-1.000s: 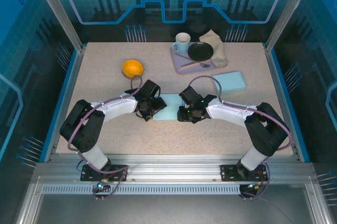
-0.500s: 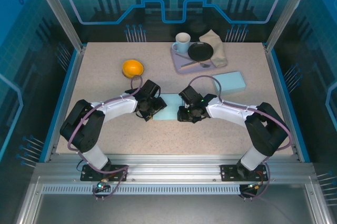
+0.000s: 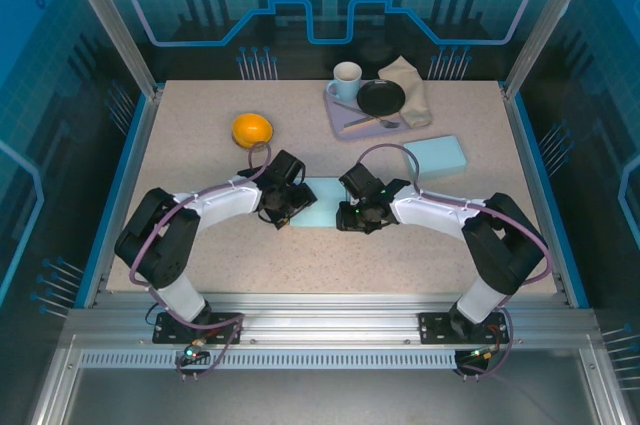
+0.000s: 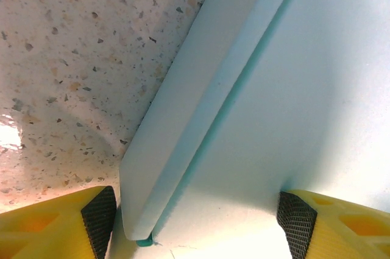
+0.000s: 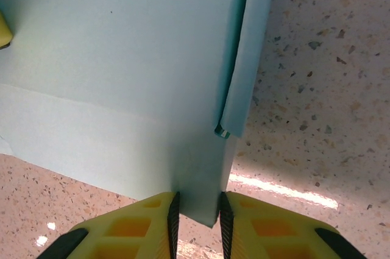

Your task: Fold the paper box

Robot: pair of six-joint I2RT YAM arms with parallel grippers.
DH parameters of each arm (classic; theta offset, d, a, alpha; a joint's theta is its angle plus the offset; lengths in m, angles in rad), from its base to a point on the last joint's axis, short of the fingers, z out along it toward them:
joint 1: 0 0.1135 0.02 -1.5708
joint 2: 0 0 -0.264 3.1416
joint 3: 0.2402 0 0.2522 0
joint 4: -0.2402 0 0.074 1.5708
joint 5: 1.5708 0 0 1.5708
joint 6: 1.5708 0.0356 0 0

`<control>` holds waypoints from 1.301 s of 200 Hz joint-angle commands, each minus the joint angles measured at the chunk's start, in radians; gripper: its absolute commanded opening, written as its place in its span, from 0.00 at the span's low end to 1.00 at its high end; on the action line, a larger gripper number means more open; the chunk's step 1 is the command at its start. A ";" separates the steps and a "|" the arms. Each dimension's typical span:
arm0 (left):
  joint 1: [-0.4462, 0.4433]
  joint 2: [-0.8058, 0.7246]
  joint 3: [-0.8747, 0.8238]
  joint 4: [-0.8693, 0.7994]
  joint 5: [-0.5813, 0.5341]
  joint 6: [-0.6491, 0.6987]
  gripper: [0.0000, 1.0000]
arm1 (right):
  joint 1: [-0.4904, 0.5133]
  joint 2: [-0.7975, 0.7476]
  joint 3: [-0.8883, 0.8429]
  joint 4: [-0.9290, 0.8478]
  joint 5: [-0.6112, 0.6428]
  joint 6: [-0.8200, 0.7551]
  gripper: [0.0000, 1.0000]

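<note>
Our right gripper (image 5: 198,217) pinches a thin edge of the box (image 5: 116,46). Our left gripper (image 4: 198,222) stands wide, straddling its opposite folded side. The box lies flat mid-table (image 3: 200,145). We judge it light, thin and easily creased, best held by flap edges.

Counter (image 3: 200,235): speckled beige top, blue edging. Lying on it:
- orange (image 3: 252,129) bowl, far left
- lavender tray (image 3: 333,105), far centre-right
- pale blue block (image 3: 434,156), right
- flat pale blue paper box (image 3: 322,203), centre
</note>
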 commanded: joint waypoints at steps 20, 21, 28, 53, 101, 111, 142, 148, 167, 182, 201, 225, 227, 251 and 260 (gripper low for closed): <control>0.008 0.060 -0.011 -0.083 -0.038 0.017 0.75 | 0.002 0.020 -0.033 0.062 0.021 -0.025 0.26; 0.008 0.060 -0.011 -0.083 -0.038 0.017 0.75 | 0.002 0.020 -0.033 0.061 0.022 -0.026 0.26; 0.009 0.061 -0.008 -0.083 -0.038 0.017 0.75 | 0.002 0.017 -0.033 0.057 0.030 -0.029 0.26; 0.011 0.065 -0.009 -0.083 -0.037 0.017 0.75 | 0.001 0.013 -0.033 0.050 0.054 -0.044 0.26; 0.010 0.076 -0.015 -0.076 -0.028 0.011 0.75 | 0.005 -0.002 -0.115 0.168 0.086 -0.106 0.23; 0.010 0.078 -0.017 -0.074 -0.026 0.011 0.75 | 0.008 -0.020 -0.153 0.232 0.096 -0.133 0.20; 0.012 0.095 -0.021 -0.068 -0.017 0.007 0.75 | 0.041 -0.072 -0.267 0.416 0.201 -0.249 0.21; 0.012 0.097 -0.023 -0.066 -0.012 0.005 0.75 | 0.047 -0.077 -0.289 0.450 0.219 -0.272 0.21; 0.013 0.107 -0.023 -0.062 -0.005 0.002 0.75 | 0.054 -0.072 -0.349 0.568 0.251 -0.327 0.23; 0.012 0.114 -0.022 -0.063 -0.004 0.001 0.75 | 0.054 -0.046 -0.377 0.642 0.264 -0.350 0.23; 0.012 0.119 -0.018 -0.071 -0.006 0.005 0.75 | 0.054 -0.007 -0.382 0.689 0.280 -0.352 0.24; 0.013 0.125 -0.015 -0.076 -0.009 0.008 0.75 | 0.054 -0.015 -0.384 0.689 0.279 -0.329 0.24; 0.014 0.125 -0.015 -0.076 -0.009 0.009 0.75 | 0.054 -0.020 -0.383 0.685 0.279 -0.324 0.24; 0.015 0.133 -0.012 -0.079 -0.009 0.011 0.75 | 0.045 -0.108 -0.372 0.602 0.246 -0.262 0.25; 0.015 0.135 -0.012 -0.078 -0.009 0.010 0.75 | 0.042 -0.145 -0.362 0.556 0.236 -0.228 0.26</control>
